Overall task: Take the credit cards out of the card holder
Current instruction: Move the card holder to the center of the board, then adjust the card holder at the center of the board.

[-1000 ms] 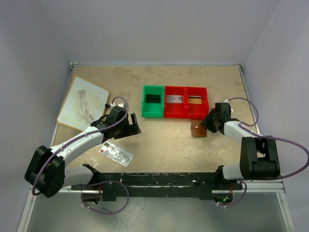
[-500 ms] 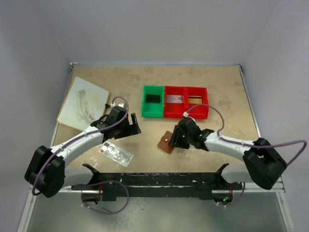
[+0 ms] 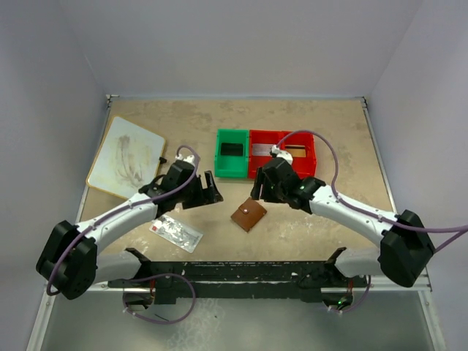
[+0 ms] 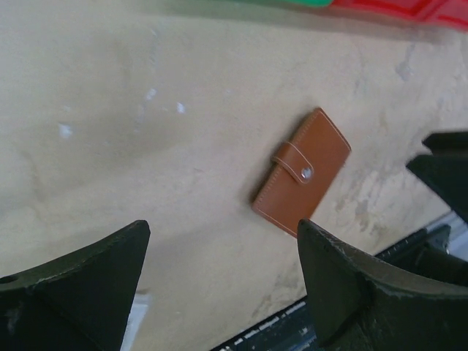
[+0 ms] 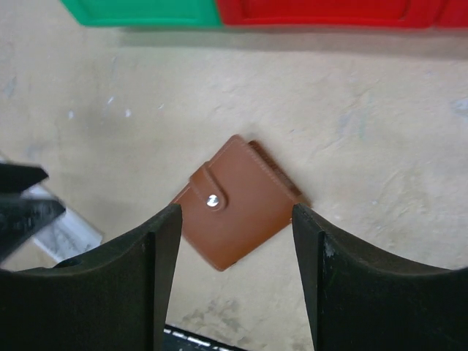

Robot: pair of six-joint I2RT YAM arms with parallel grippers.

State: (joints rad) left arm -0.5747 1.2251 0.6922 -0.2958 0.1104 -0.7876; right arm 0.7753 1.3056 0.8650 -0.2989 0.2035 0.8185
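Observation:
The card holder (image 3: 248,215) is a brown leather wallet, closed with its snap tab fastened, lying flat on the table. It also shows in the left wrist view (image 4: 301,172) and the right wrist view (image 5: 234,205). My right gripper (image 3: 261,191) (image 5: 235,216) is open just above and behind it, touching nothing. My left gripper (image 3: 210,193) (image 4: 221,234) is open and empty, a little left of the wallet. No credit card shows outside the wallet that I can be sure of.
A green bin (image 3: 232,164) and two red bins (image 3: 281,170) stand behind the wallet. A silvery flat piece (image 3: 265,151) and a tan one (image 3: 298,153) lie in the red bins. A speckled packet (image 3: 175,231) lies front left. A white board (image 3: 128,155) lies far left.
My right gripper brought the wallet from the right side to the middle, set it down and let go. My left gripper shifted slightly right.

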